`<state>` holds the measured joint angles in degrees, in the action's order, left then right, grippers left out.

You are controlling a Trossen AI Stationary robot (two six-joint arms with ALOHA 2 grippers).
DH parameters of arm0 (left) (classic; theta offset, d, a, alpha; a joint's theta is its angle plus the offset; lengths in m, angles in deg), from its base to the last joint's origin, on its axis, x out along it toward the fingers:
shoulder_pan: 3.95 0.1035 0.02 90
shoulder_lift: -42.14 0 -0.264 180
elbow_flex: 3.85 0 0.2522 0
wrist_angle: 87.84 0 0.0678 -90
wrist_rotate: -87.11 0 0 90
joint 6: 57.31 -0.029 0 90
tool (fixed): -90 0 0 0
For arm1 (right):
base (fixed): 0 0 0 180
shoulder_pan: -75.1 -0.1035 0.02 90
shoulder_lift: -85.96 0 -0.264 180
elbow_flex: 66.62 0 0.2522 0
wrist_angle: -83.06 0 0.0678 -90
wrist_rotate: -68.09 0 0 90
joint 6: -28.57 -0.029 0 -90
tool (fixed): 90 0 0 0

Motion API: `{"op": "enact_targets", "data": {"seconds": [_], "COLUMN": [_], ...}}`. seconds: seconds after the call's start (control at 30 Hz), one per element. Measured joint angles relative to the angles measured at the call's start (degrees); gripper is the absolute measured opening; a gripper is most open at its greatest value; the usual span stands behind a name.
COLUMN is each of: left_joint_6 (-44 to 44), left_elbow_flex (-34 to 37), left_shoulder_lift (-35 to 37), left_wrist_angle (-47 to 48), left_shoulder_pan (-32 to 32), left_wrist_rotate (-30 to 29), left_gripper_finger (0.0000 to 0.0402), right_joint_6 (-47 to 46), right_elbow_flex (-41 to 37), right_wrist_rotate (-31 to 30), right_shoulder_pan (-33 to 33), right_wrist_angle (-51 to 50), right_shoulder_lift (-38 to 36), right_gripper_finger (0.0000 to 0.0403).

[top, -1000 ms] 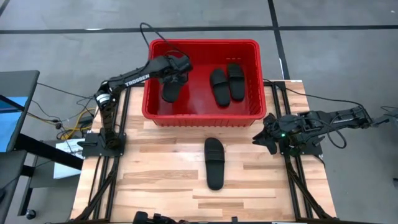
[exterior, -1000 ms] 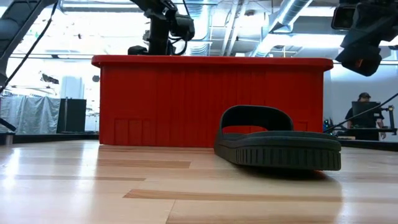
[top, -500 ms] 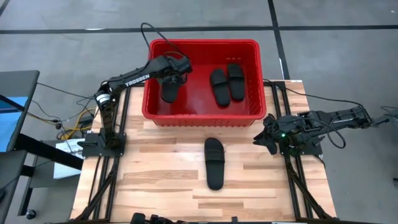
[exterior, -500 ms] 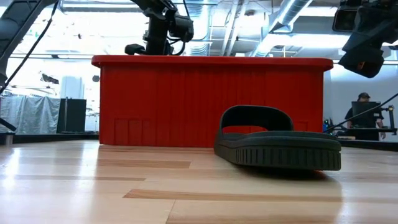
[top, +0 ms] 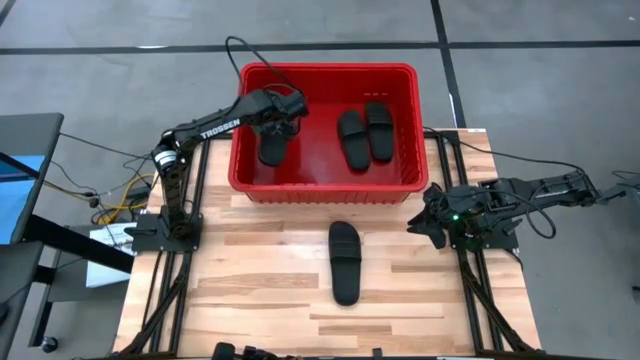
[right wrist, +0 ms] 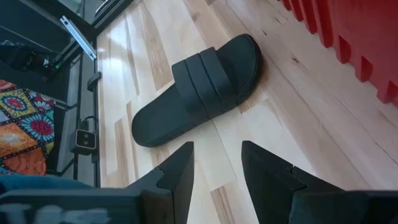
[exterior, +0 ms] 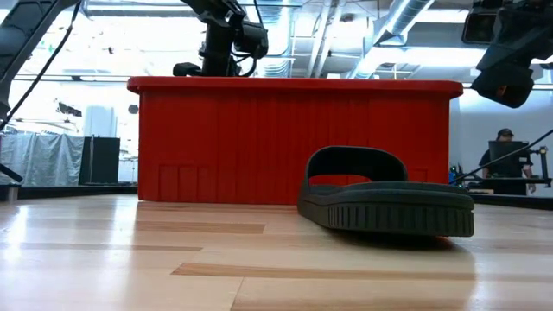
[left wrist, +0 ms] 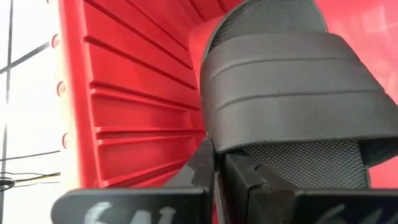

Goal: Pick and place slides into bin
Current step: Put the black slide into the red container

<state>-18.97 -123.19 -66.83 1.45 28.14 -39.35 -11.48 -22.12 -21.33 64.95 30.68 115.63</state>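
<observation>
The left pincer [top: 277,128] reaches into the large red ribbed plastic bin [top: 325,186]. Its wrist view shows it clamped on a black wide-strap slide [left wrist: 283,99]. The right pincer [right wrist: 214,163] hangs agape; beyond it lies another slide [right wrist: 196,87] on the tabletop [top: 250,280].

Bin [top: 323,188]: we record one large red plastic basket, ribbed walls, thick rim, at the table's far edge.

Slides, black, wide strap, oval sole: we count four. One [top: 274,146] is pinched at its strap edge by the left gripper [top: 281,124], inside the bin's left part. Two [top: 363,134] lie side by side, well right of that gripper. One [top: 345,262] lies flat on the table, near the right gripper [top: 432,222], apart from it.
</observation>
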Motion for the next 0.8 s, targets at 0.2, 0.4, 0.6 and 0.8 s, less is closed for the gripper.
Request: {"op": "enact_targets", "data": {"seconds": [0.2,0.4,0.6,0.8], "left_joint_6": [0.2,-0.8,-1.3,-2.0], "left_elbow_flex": [0.0,0.1,0.1,0.1], "left_shoulder_lift": [0.0,-0.8,-0.8,-0.9], "left_wrist_angle": [0.0,-0.1,-2.0,-1.7], "left_shoulder_pan": [0.0,-0.2,-0.2,-0.2], "left_wrist_rotate": [0.2,0.4,0.2,0.2], "left_gripper_finger": [0.0000,0.0003,0.0027,0.0050], "right_joint_6": [0.0,0.0,0.0,0.0], "right_elbow_flex": [0.0,0.0,0.0,0.0], "right_wrist_rotate": [0.0,0.0,0.0,0.0], "right_shoulder_pan": [0.0,0.0,0.0,0.0], "right_wrist_angle": [0.0,0.0,0.0,0.0], "right_shoulder_lift": [0.0,0.0,0.0,0.0], "right_gripper_finger": [0.0127,0.0127,0.0127,0.0127]}}
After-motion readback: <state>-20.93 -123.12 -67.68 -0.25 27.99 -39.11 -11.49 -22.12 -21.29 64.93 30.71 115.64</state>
